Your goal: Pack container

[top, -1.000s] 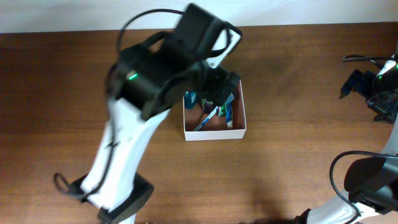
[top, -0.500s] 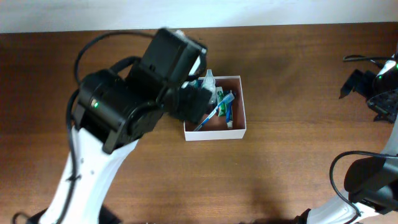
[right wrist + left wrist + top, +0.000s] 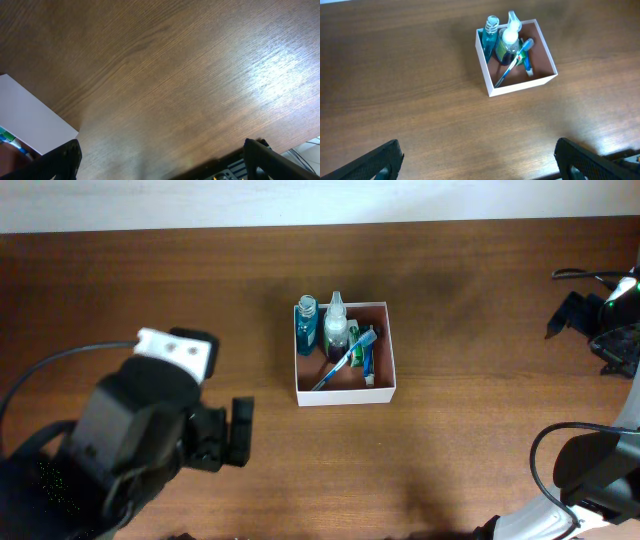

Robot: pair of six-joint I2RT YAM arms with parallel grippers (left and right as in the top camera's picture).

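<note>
On the grained table (image 3: 480,430) sits the square container (image 3: 345,396); bottles (image 3: 335,330) stand inside.

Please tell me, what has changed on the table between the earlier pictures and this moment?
The left arm drew back from above the container toward the near-left part of the table. The left pincer is open and empty. A blue bottle and a white-capped bottle now show in full, standing at the container's far-left side. The container, the blue toothbrush and the right arm stayed in place.
</note>
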